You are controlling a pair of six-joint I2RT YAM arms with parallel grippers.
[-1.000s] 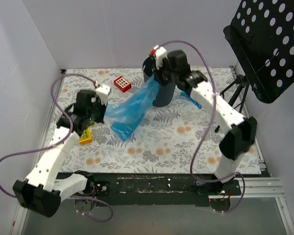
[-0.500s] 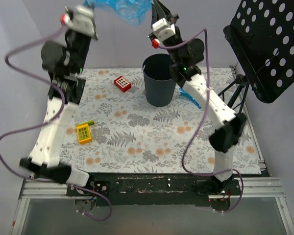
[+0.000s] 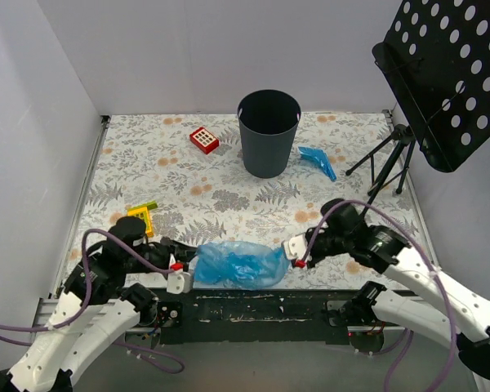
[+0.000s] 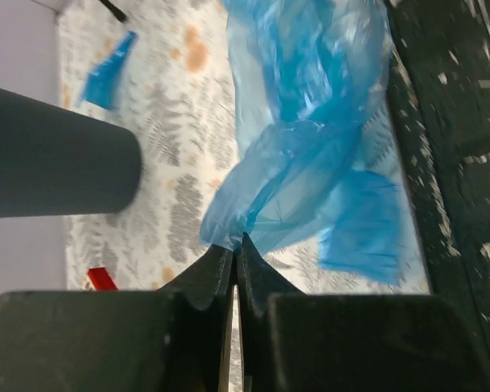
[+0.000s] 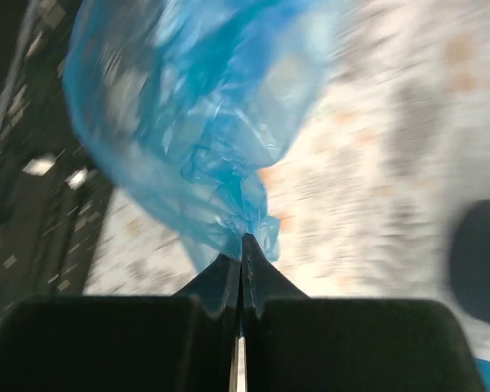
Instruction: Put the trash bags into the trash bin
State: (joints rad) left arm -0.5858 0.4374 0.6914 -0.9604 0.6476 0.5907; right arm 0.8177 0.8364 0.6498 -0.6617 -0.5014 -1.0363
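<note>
Partly blurred: right wrist view. Left gripper [image 3: 188, 272], right gripper [image 3: 291, 250] each pinch bag [image 3: 241, 265] end, low over floral cloth [image 3: 229, 196]; pale walls [image 3: 188, 49] around.

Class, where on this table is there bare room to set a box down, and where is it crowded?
Bare: the table between the bin and the blue bag; also left of the red tile. Crowded: the near edge, where left gripper and right gripper pinch the bag.

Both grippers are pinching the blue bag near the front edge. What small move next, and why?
Probably lift both ends together: the left gripper and right gripper are shut on opposite ends of the trash bag, which hangs low at the near edge, while the trash bin stands across the table.
</note>
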